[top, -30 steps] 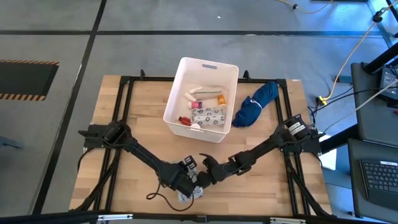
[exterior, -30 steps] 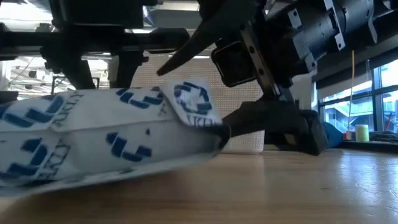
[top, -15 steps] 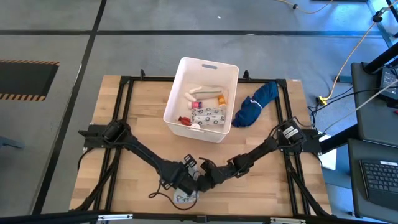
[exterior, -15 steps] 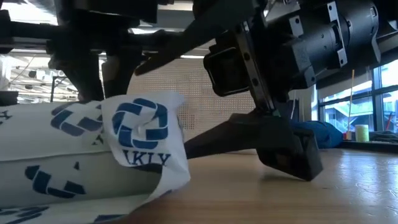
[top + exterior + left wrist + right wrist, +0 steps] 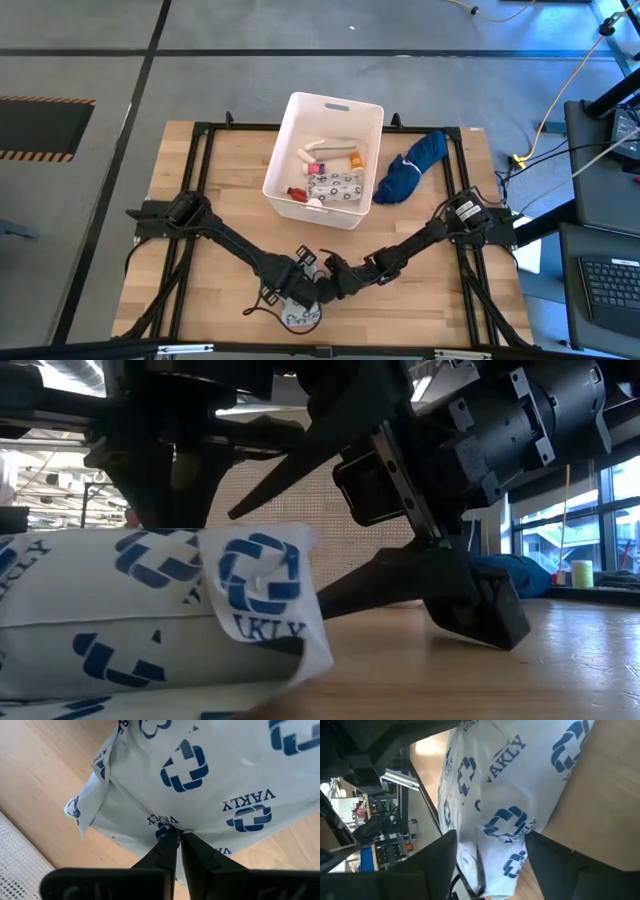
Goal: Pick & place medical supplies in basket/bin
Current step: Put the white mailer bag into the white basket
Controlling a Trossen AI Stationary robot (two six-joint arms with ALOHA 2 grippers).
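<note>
1. The wooden table (image 5: 220,200) carries everything, and both arms reach in toward the middle of its near edge.
2. The white tub (image 5: 365,135) sits toward the far edge, centre. In it lie a dotted packet (image 5: 335,187), a beige roll (image 5: 325,148) and a red vial (image 5: 296,193).
3. The dark blue cloth bundle (image 5: 408,170) lies just beside the tub, on the right-arm side.
4. Down at the near edge lies the white packet with blue logos (image 5: 150,610).
5. Left gripper (image 5: 179,836): fingers pinched together on that packet's edge.
6. Right gripper (image 5: 490,865): fingers spread wide, straddling the same packet.
</note>
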